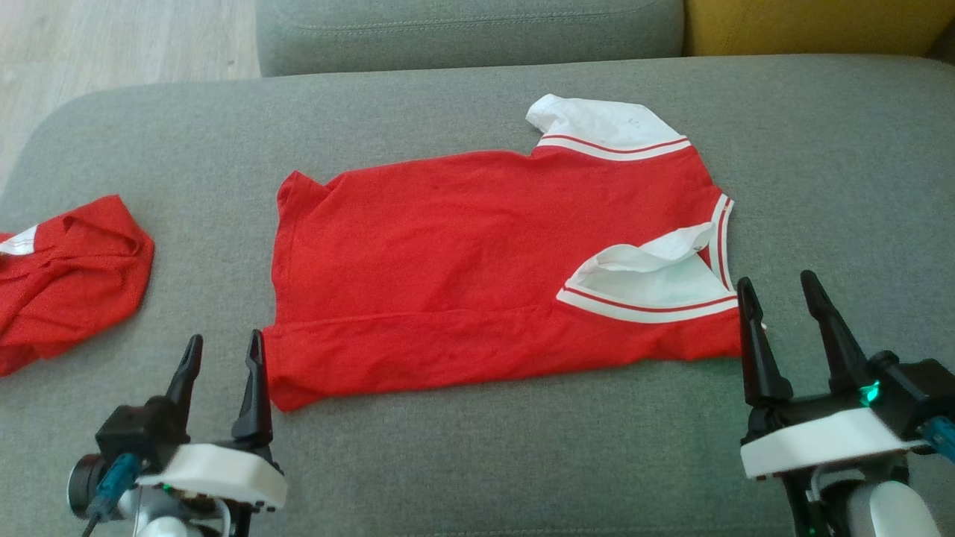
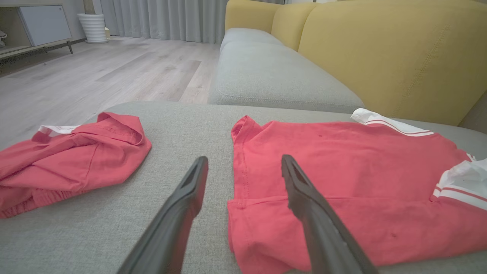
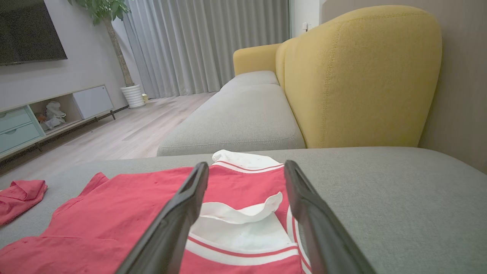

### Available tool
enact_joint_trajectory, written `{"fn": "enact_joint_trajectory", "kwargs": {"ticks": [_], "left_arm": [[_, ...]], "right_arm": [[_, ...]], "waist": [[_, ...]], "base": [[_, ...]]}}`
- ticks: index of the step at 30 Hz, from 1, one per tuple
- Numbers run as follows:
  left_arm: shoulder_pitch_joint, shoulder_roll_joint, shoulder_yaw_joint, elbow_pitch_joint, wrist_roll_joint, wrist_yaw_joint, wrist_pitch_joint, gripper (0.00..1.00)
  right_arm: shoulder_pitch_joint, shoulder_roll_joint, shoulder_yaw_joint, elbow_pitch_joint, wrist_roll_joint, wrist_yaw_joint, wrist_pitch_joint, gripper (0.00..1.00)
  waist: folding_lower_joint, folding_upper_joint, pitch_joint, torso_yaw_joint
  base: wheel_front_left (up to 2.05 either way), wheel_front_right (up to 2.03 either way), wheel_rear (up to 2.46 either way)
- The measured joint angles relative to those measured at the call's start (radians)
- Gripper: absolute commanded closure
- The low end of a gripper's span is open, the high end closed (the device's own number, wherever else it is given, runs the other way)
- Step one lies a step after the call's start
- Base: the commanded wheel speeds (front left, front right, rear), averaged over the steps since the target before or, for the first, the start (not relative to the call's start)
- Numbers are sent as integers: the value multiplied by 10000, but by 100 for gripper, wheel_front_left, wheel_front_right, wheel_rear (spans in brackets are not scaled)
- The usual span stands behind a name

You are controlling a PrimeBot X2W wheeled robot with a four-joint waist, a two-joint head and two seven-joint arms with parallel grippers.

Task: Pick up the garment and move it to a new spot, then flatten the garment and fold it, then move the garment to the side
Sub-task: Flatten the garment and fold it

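A red garment (image 1: 462, 268) with white, red-striped sleeves lies spread flat in the middle of a wide grey cushion (image 1: 477, 462), its hem toward the robot's left and its sleeves toward the right. The head view looks down on the whole garment. The far sleeve lies flat and the near sleeve is rumpled and partly folded over itself. At the left edge of the cushion lies a second red garment (image 1: 67, 276), crumpled and well apart from the first. The left hand (image 1: 225, 337) sits at the garment's near hem corner with its two dark fingers spread wide. Its inner finger is just beside the red edge and its outer finger is over bare cushion. The right hand (image 1: 776, 278) sits at the near right corner, also spread wide and holding nothing, and its inner finger meets the cloth's edge below the rumpled sleeve. Whether either hand touches the fabric cannot be told. The left wrist view adds a pale wooden floor (image 2: 114, 76), a white ribbed pot (image 2: 93, 27) and a yellow sofa back (image 2: 380, 57) beyond the cushion. The right wrist view looks across the rumpled sleeve and adds grey curtains (image 3: 205, 45), a wall-mounted television (image 3: 30, 30), a low cabinet (image 3: 38, 118) and a leafy plant (image 3: 102, 9).
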State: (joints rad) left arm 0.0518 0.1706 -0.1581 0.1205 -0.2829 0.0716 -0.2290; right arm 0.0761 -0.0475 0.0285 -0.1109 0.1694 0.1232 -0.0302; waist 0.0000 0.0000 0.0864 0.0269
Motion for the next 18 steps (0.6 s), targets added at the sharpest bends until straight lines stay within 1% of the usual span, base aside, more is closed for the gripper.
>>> {"fn": "enact_joint_trajectory", "kwargs": {"ticks": [4,5,9,11,15,16,18], "left_arm": [[-2,42,-67,58,-8,-17,142,0],[-14,46,-169,182,-115,-65,380,0],[-101,46,-242,428,-332,-207,754,0],[-360,50,-282,750,-468,-418,974,0],[-1137,42,-493,1526,-738,-763,1557,0],[-1310,23,-543,1795,-859,-821,1779,0],[-1525,-44,-554,2297,-1081,-903,2127,0]], "right_arm": [[-18,2,-2,100,71,0,0,0],[-78,4,-10,242,105,0,-2,0],[-424,-10,-36,692,215,0,8,0],[-899,-75,-79,1162,257,0,174,0],[-1910,-408,-293,2169,336,0,830,0],[-2054,-466,-330,2336,387,0,857,0],[-2239,-568,-360,2694,422,0,1262,0]], "waist": [[0,0,36,20],[0,0,77,28],[0,0,182,16],[0,0,299,9],[0,0,586,65],[0,0,667,87],[0,0,838,123]], "base": [[0,0,0],[0,0,0],[0,0,0],[0,0,0],[0,0,0],[0,0,0],[0,0,0]]}}
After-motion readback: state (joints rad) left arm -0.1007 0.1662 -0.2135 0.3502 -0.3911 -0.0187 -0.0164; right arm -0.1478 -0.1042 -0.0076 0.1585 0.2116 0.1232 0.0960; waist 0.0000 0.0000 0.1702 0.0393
